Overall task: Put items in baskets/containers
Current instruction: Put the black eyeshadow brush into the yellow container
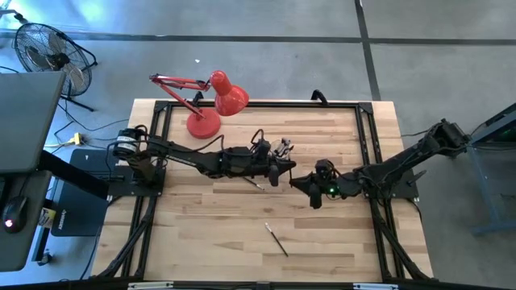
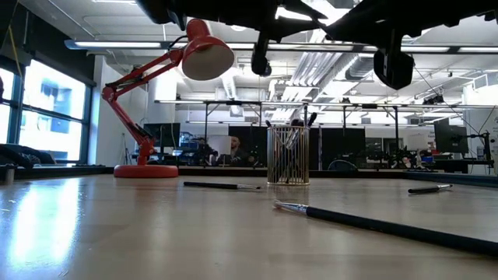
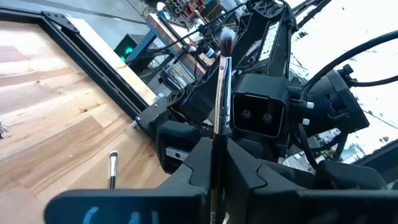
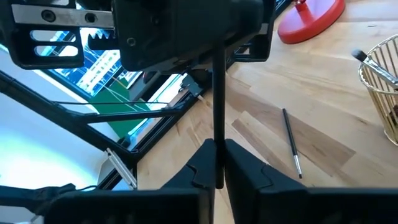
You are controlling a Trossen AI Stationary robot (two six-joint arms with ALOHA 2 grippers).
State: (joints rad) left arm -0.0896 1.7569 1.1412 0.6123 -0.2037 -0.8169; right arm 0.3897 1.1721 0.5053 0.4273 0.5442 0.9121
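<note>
A golden wire-mesh cup (image 1: 282, 147) (image 2: 288, 155) (image 4: 382, 87) stands upright on the table's middle with several brushes upright in it. My left gripper (image 1: 280, 171) (image 3: 217, 163) and my right gripper (image 1: 309, 191) (image 4: 217, 167) face each other just on the near side of the cup, above the table. Both are shut on one thin dark brush (image 3: 221, 93) (image 4: 217, 106) that spans the gap between them. Loose brushes lie flat on the wood, one near the table's near edge (image 1: 276, 239), one under the left gripper (image 1: 254, 184) (image 4: 291, 143). My left gripper pinches the brush's dark handle (image 3: 217, 140) between its two fingers, well back from the tufted tip (image 3: 227, 38). The brush is lifted clear of the table and points on toward the right arm. My right gripper pinches the same brush's shaft (image 4: 217, 152) between its two fingers. From there the shaft runs straight on to the left gripper; it is clear of the table.
A red desk lamp stands at the far left, its round base (image 1: 203, 123) (image 2: 146, 171) (image 4: 311, 18) on the wood and its shade (image 1: 230, 95) over the table. In the low view further brushes lie flat (image 2: 222, 185) (image 2: 366, 222) (image 2: 429, 188). A black frame (image 1: 367, 137) edges the table.
</note>
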